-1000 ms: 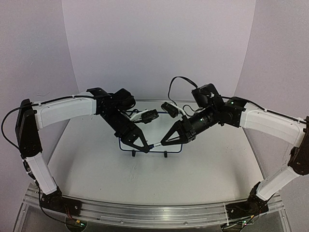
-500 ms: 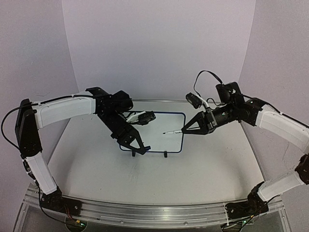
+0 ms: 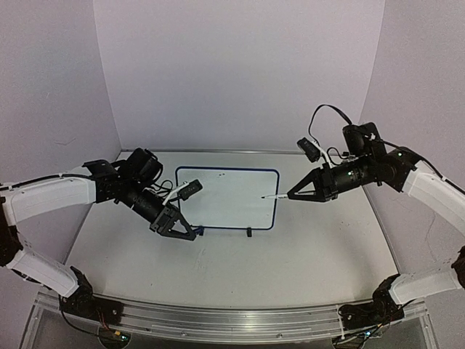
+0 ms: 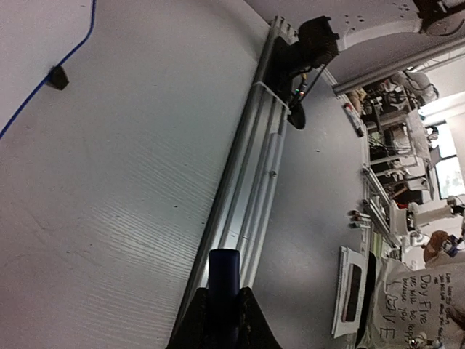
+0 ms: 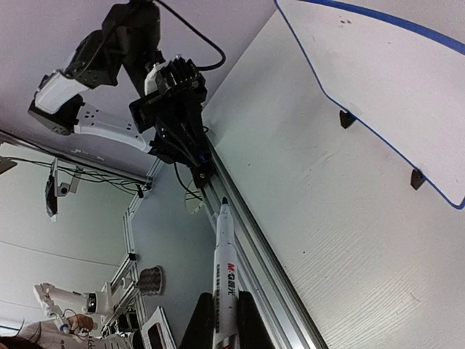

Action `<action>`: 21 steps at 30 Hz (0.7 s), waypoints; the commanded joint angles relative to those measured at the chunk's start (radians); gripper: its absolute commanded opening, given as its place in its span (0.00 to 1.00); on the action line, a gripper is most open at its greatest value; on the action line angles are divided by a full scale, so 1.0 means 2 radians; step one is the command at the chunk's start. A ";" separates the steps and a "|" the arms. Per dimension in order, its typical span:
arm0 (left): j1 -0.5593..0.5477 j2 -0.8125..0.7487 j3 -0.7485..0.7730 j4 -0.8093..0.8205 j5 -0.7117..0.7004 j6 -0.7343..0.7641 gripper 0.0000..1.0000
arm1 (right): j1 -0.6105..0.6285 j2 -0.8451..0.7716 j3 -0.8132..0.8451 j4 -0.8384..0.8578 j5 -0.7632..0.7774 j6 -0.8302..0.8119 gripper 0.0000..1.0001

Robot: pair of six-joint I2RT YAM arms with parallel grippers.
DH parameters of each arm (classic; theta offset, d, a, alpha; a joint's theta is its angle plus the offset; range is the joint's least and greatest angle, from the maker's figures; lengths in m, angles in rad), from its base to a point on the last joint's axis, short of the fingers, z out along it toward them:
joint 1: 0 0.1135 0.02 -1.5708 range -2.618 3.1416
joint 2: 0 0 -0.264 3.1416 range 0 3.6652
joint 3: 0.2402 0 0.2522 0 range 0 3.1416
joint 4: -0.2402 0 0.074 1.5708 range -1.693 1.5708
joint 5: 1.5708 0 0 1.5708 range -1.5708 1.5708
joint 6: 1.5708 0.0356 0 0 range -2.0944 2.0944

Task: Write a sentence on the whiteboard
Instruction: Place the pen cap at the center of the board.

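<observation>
My left gripper (image 3: 190, 234) has swung away to the whiteboard's 8 o'clock, clamped on the marker's dark cap (image 4: 224, 270). The whiteboard (image 3: 225, 190) stands at centre, 12 o'clock from me, and its face looks unwritten. My right gripper (image 3: 292, 195) has drawn back to the board's 3 o'clock, pinching the uncapped marker (image 3: 273, 196), tip pointing at the board's right edge. Uncapping looks done, so I judge writing comes next.
</observation>
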 commanded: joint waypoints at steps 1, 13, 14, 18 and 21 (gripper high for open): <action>-0.009 -0.039 -0.075 0.166 -0.220 -0.117 0.00 | -0.002 -0.018 0.017 0.024 0.129 0.032 0.00; -0.054 -0.004 -0.149 0.251 -0.330 -0.170 0.11 | -0.002 -0.107 -0.070 0.154 0.288 0.084 0.00; -0.058 0.005 -0.150 0.253 -0.328 -0.169 0.12 | -0.002 -0.113 -0.077 0.162 0.293 0.086 0.00; -0.059 0.031 -0.158 0.274 -0.328 -0.171 0.15 | -0.002 -0.123 -0.092 0.174 0.301 0.093 0.00; -0.059 0.054 -0.160 0.285 -0.331 -0.173 0.18 | -0.002 -0.123 -0.101 0.180 0.301 0.099 0.00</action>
